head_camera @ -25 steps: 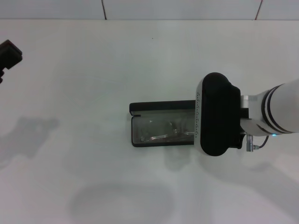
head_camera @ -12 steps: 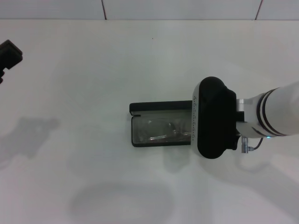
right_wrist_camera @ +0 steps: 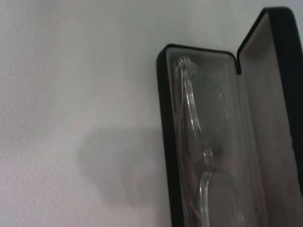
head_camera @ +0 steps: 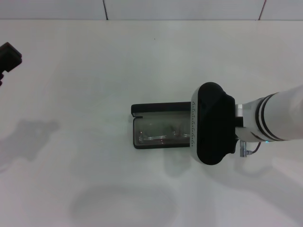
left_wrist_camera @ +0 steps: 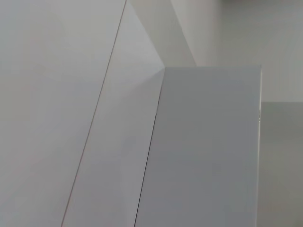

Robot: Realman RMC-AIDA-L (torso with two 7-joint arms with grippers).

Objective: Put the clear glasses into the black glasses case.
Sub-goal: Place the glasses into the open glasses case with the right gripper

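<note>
The black glasses case [head_camera: 137,142] lies open at the middle of the white table, its lid [head_camera: 161,108] raised along the far side. Inside its grey tray lie the clear glasses [head_camera: 158,135]. The right wrist view looks down on the same case [right_wrist_camera: 165,142] with the clear glasses [right_wrist_camera: 199,118] resting lengthwise in it, beside the grey-lined lid [right_wrist_camera: 279,94]. My right arm's black wrist housing [head_camera: 211,124] hangs over the case's right end and hides the right gripper beneath it. At the far left edge, a black part of my left arm [head_camera: 9,54] is parked.
The white table [head_camera: 94,71] ends at a white tiled wall [head_camera: 180,8] at the back. The left wrist view holds only pale wall panels [left_wrist_camera: 208,151].
My right arm has slid to the left and now covers more of the case's right end. The case, the glasses and the left arm have stayed put.
</note>
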